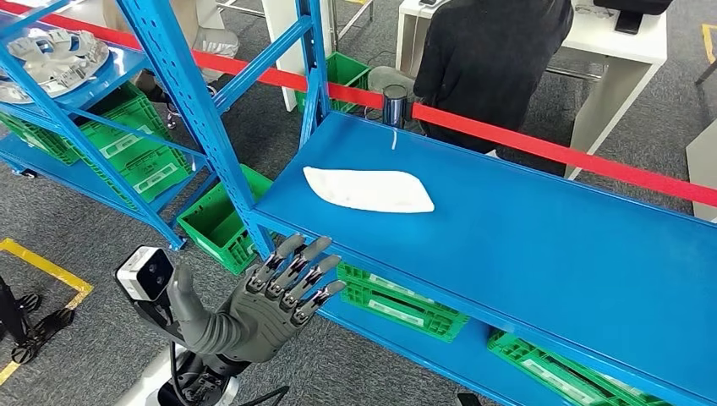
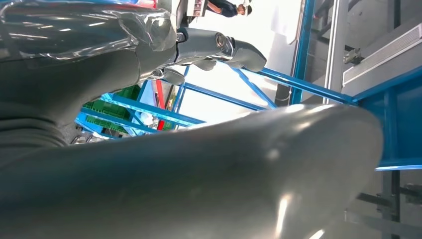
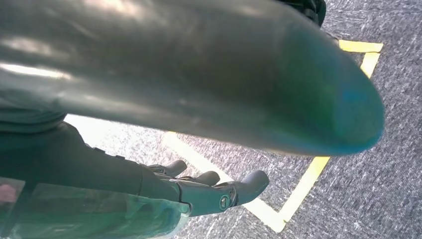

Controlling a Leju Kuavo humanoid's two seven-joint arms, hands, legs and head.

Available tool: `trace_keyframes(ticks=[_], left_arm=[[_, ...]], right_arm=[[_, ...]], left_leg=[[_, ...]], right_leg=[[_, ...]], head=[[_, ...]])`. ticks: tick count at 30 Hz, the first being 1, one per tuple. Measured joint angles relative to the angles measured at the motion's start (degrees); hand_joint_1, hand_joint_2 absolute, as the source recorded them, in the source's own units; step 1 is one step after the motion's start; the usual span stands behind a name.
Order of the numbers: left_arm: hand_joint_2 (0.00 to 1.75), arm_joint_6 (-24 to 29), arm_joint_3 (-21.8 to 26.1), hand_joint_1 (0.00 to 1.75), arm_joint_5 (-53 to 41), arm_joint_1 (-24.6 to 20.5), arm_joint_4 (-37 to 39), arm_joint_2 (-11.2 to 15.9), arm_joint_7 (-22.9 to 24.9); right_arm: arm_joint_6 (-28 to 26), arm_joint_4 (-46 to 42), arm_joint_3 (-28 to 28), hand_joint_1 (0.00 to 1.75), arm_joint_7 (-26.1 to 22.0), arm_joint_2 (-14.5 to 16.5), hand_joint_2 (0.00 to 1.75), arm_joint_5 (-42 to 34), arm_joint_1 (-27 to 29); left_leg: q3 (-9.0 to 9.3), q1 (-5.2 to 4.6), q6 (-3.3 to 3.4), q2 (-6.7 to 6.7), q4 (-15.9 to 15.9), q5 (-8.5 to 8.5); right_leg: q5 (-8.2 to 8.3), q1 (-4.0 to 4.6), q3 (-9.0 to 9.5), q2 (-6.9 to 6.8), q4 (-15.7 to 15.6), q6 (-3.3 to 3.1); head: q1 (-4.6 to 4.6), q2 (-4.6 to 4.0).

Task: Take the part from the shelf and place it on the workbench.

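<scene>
Part (image 1: pixel 369 189) lay white on the blue shelf (image 1: pixel 541 245); the left hand (image 1: pixel 270 304), empty and fingers spread, should reach over it flat.

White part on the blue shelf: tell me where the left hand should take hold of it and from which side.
The white part lies flat on the blue shelf, long and thin, tapering to a point at its left end. The left hand is raised open below the shelf's front edge. Probably best: come from the front and above, and pinch across the narrow width near the middle.
</scene>
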Motion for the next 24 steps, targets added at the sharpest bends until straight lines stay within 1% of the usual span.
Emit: trace_keyframes(ticks=[1, 2, 3, 4, 5, 6, 7, 8, 9, 10, 11, 12, 13, 15, 16, 17, 18, 19, 20, 21, 22, 23, 24], left_arm=[[0.0, 0.03, -0.01, 0.0, 0.0, 0.01, 0.01, 0.01, 0.02], [0.0, 0.06, -0.02, 0.0, 0.0, 0.01, 0.01, 0.01, 0.03], [0.0, 0.08, -0.01, 0.0, 0.0, 0.01, 0.01, 0.01, 0.04], [0.0, 0.08, 0.0, 0.0, 0.0, 0.0, 0.01, 0.01, 0.04], [0.0, 0.09, 0.02, 0.0, 0.0, -0.04, 0.0, 0.0, 0.04], [0.0, 0.1, 0.03, 0.0, 0.0, -0.08, -0.01, -0.01, 0.04], [0.0, 0.11, 0.03, 0.0, 0.0, -0.11, -0.03, -0.01, 0.05], [0.0, 0.14, 0.03, 0.0, 0.0, -0.15, -0.04, -0.01, 0.06], [0.0, 0.16, 0.03, 0.0, 0.0, -0.16, -0.05, -0.02, 0.07], [0.0, 0.16, 0.03, 0.0, 0.01, -0.16, -0.09, -0.04, 0.09], [0.0, 0.13, 0.01, 0.0, 0.02, -0.18, -0.11, -0.07, 0.09], [0.0, 0.06, -0.01, 0.0, 0.02, -0.24, -0.11, -0.11, 0.12], [0.0, -0.02, -0.04, 0.0, 0.02, -0.29, -0.07, -0.14, 0.19], [0.0, -0.23, -0.11, 0.0, -0.01, -0.38, 0.24, -0.16, 0.48], [0.0, -0.33, -0.16, 0.0, -0.03, -0.38, 0.45, -0.17, 0.62], [0.0, -0.43, -0.21, 0.0, -0.04, -0.38, 0.67, -0.2, 0.72], [0.0, -0.49, -0.27, 0.0, -0.04, -0.38, 0.85, -0.25, 0.75], [0.0, -0.52, -0.32, 0.0, -0.04, -0.39, 1.02, -0.32, 0.75], [0.0, -0.53, -0.35, 0.0, -0.04, -0.4, 1.15, -0.38, 0.75], [0.0, -0.55, -0.39, 0.0, -0.04, -0.44, 1.24, -0.43, 0.77], [0.0, -0.58, -0.44, 0.0, -0.04, -0.48, 1.31, -0.46, 0.82], [0.0, -0.64, -0.52, 0.0, -0.01, -0.54, 1.36, -0.47, 0.96], [0.0, -0.75, -0.62, 0.0, 0.04, -0.65, 1.41, -0.48, 1.21]], right_arm=[[0.06, 0.0, -0.03, 0.0, 0.01, 0.0, 0.0, -0.07, 0.05], [0.13, -0.01, -0.06, 0.0, 0.01, 0.0, 0.0, -0.14, 0.09], [0.18, -0.01, -0.1, 0.0, 0.01, 0.0, 0.0, -0.2, 0.1], [0.22, -0.02, -0.15, 0.0, 0.01, 0.01, 0.0, -0.24, 0.1], [0.27, -0.02, -0.2, 0.0, 0.01, 0.07, 0.0, -0.26, 0.11], [0.32, -0.02, -0.25, 0.0, 0.01, 0.12, 0.0, -0.27, 0.06], [0.4, -0.01, -0.28, 0.0, 0.02, 0.18, 0.0, -0.31, 0.05], [0.5, -0.01, -0.31, 0.0, 0.03, 0.23, 0.0, -0.37, 0.06], [0.61, 0.0, -0.34, 0.0, 0.04, 0.24, 0.0, -0.5, 0.06], [0.7, 0.0, -0.37, 0.0, 0.05, 0.27, 0.0, -0.66, 0.14], [0.75, 0.0, -0.43, 0.0, 0.06, 0.3, 0.0, -0.81, 0.2], [0.77, 0.0, -0.53, 0.0, 0.05, 0.31, 0.0, -1.03, 0.23], [0.77, 0.0, -0.69, 0.0, 0.03, 0.31, 0.0, -1.25, 0.26], [0.77, 0.0, -1.12, 0.0, -0.07, 0.31, 0.0, -1.76, 0.42], [0.77, 0.0, -1.31, 0.0, -0.13, 0.31, 0.0, -1.96, 0.61], [0.77, 0.0, -1.46, 0.0, -0.17, 0.32, 0.0, -2.08, 0.84], [0.78, 0.0, -1.57, 0.0, -0.21, 0.33, 0.0, -2.14, 1.04], [0.77, 0.0, -1.65, 0.0, -0.26, 0.33, 0.0, -2.19, 1.16], [0.77, 0.0, -1.72, 0.0, -0.31, 0.34, 0.0, -2.23, 1.18], [0.77, 0.0, -1.77, 0.0, -0.35, 0.34, 0.0, -2.26, 1.14], [0.77, 0.0, -1.8, 0.0, -0.41, 0.37, 0.0, -2.31, 1.09], [0.8, 0.0, -1.84, 0.0, -0.46, 0.43, 0.0, -2.38, 1.08], [0.84, 0.0, -1.9, 0.0, -0.52, 0.5, 0.0, -2.53, 1.13]], left_leg=[[-1.34, 0.15, -0.13, 0.11, 2.46, -0.52], [-1.67, 0.25, -0.13, 0.17, 2.76, 0.06], [-0.75, 0.31, 0.01, 0.2, 0.58, 1.68], [1.12, 0.29, 0.32, 0.2, -3.38, 3.87], [3.23, 0.23, 0.74, -0.05, -7.55, 5.47], [4.97, 0.09, 1.17, -0.28, -10.93, 6.52], [6.02, -0.09, 1.51, -0.48, -12.87, 6.85], [6.42, -0.27, 1.77, -0.64, -13.51, 6.57], [6.55, -0.43, 1.96, -0.53, -13.79, 6.58], [6.89, -0.31, 2.19, -0.31, -14.33, 6.71], [7.39, -0.21, 2.44, -0.04, -15.05, 6.87], [7.92, -0.09, 2.68, 0.3, -15.76, 7.07], [8.4, 0.01, 2.88, 0.7, -16.34, 7.23], [8.64, -0.18, 3.1, 1.34, -16.48, 7.13], [8.67, -0.26, 3.14, 1.63, -16.47, 7.02], [8.75, -0.32, 3.13, 1.92, -16.44, 6.89], [8.88, -0.34, 3.04, 2.23, -16.39, 6.74], [9.05, -0.35, 2.89, 2.6, -16.27, 6.51], [9.2, -0.41, 2.64, 2.96, -16.04, 6.23], [9.3, -0.56, 2.34, 3.33, -15.72, 5.86], [9.35, -0.71, 2.04, 3.7, -15.44, 5.53], [9.37, -0.85, 1.76, 4.03, -15.22, 5.29], [9.4, -0.89, 1.56, 4.43, -15.12, 5.14]], right_leg=[[-0.06, 0.05, 0.06, 0.0, 0.01, -0.06], [-0.13, 0.08, 0.16, 0.02, 0.01, -0.12], [-0.22, 0.11, 0.33, 0.09, 0.01, -0.12], [-0.35, 0.14, 0.55, 0.19, 0.0, -0.09], [-0.47, 0.12, 0.7, 0.35, -0.04, -0.05], [-0.56, 0.18, 0.72, 0.49, -0.06, 0.12], [-0.61, 0.16, 0.64, 0.6, -0.1, 0.36], [-0.62, 0.1, 0.53, 0.7, -0.2, 0.64], [-0.57, 0.13, 0.51, 0.76, -0.39, 1.01], [-0.62, 0.11, 0.57, 0.8, -0.57, 1.32], [-0.92, 0.18, 0.49, 0.76, -0.26, 1.46], [-1.57, 0.27, -0.11, 0.7, 1.06, 1.46], [-2.67, 0.32, -1.45, 0.61, 3.7, 1.3], [-5.27, 0.28, -5.72, 0.53, 11.34, 1.04], [-5.97, 0.26, -7.62, 0.51, 14.33, 1.18], [-5.81, 0.23, -8.55, 0.44, 15.31, 1.55], [-4.7, 0.19, -8.25, 0.23, 13.94, 2.09], [-2.86, 0.15, -6.77, -0.27, 10.32, 2.68], [-0.97, 0.18, -4.86, -1.35, 5.89, 2.99], [0.51, 0.25, -3.21, -2.15, 2.28, 2.98], [1.39, 0.35, -2.12, -2.65, 0.0, 2.64], [1.68, 0.47, -1.78, -2.76, -0.74, 2.12], [1.78, 0.57, -1.78, -2.14, -0.67, 1.67]], head=[[-0.01, 0.0], [-0.01, 0.0], [-0.02, 0.0], [-0.02, 0.0], [0.02, 0.0], [0.05, 0.0], [0.05, 0.0], [0.05, 0.0], [0.0, 0.0], [-0.01, 0.0], [0.02, 0.0], [0.05, 0.0], [0.1, 0.0], [0.12, 0.0], [0.12, 0.0], [0.12, 0.0], [0.14, 0.0], [0.14, 0.0], [0.15, 0.0], [0.14, 0.0], [0.13, 0.0], [0.1, 0.0], [0.08, 0.0]])
